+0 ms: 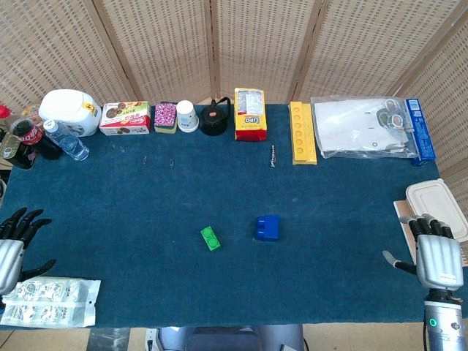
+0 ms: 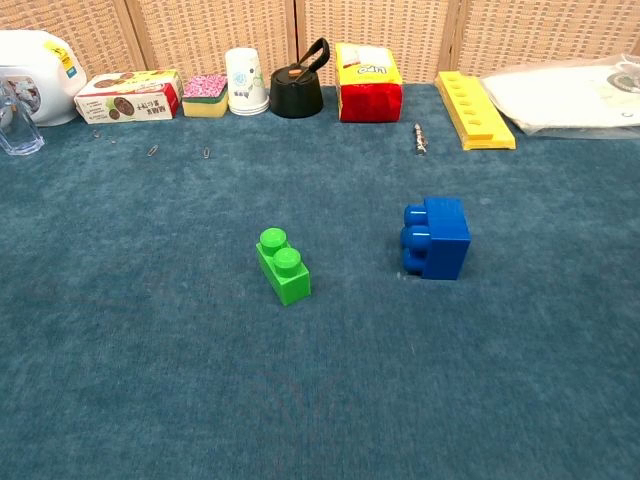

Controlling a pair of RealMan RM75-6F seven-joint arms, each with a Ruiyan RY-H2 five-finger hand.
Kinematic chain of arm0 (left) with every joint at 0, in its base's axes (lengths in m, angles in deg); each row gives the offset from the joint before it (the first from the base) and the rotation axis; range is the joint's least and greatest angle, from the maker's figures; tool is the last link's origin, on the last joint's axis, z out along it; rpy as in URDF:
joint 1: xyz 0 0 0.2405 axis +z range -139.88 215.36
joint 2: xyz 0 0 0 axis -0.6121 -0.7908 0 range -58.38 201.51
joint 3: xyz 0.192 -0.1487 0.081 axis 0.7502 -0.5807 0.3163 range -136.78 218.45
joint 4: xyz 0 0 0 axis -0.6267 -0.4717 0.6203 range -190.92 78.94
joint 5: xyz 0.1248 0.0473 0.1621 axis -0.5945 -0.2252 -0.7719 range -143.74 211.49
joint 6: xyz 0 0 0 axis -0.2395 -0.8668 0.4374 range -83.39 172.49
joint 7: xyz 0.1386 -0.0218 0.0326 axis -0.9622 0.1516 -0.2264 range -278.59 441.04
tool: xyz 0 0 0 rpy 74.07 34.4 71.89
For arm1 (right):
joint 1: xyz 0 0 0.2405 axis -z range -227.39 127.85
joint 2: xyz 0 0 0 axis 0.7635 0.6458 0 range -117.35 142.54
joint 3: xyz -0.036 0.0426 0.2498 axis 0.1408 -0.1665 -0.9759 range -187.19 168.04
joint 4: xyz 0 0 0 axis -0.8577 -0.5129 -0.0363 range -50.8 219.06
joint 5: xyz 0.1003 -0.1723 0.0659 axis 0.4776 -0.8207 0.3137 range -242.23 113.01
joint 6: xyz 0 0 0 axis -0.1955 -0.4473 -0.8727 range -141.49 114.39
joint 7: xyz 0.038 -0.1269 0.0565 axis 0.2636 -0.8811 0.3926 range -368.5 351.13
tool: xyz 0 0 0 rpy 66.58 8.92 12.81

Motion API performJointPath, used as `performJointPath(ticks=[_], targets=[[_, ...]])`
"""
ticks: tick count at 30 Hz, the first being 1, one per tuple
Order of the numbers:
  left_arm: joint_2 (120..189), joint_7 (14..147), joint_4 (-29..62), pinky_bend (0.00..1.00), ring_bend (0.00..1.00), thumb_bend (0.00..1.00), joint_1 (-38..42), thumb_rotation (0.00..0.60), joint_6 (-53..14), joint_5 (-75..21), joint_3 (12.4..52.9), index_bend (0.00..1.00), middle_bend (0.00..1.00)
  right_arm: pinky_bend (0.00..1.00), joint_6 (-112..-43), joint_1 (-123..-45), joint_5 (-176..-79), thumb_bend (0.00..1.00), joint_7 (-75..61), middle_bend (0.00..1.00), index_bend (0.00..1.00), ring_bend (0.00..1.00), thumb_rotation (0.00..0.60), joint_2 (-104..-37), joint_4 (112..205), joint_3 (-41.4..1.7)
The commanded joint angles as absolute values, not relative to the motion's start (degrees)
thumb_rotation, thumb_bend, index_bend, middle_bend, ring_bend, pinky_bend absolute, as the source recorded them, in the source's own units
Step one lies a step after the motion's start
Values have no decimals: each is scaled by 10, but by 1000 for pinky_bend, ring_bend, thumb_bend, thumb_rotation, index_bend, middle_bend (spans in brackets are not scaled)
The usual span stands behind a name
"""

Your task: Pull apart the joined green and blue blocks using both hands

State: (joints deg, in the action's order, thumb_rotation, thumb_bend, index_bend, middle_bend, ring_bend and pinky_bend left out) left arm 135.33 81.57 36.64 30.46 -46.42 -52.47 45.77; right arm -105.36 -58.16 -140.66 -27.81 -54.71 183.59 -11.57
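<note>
A small green block (image 1: 210, 238) (image 2: 283, 265) lies on the blue cloth, studs up. A larger blue block (image 1: 268, 228) (image 2: 438, 238) rests on its side a short way to the right, apart from the green one. My left hand (image 1: 10, 245) is at the table's far left edge, fingers spread and holding nothing. At the far right edge my right hand (image 1: 434, 254) is also open and empty. Both hands are far from the blocks and absent from the chest view.
Along the back stand a white jug (image 1: 71, 111), a snack box (image 1: 124, 118), a paper cup (image 1: 187, 115), a black kettle (image 1: 214, 119), a yellow packet (image 1: 250, 114) and a yellow tray (image 1: 302, 131). A plastic bag (image 1: 365, 126) and lidded container (image 1: 436, 210) lie right; a packet (image 1: 51, 302) lies front left.
</note>
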Motion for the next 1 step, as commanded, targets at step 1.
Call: performJointPath(ticks=[1], targets=[[1356, 817, 364, 162, 73, 165, 310, 598, -468, -527, 453, 250, 176, 235, -1058, -574, -1414, 187, -276, 325, 317, 236, 444, -542, 1843, -115]])
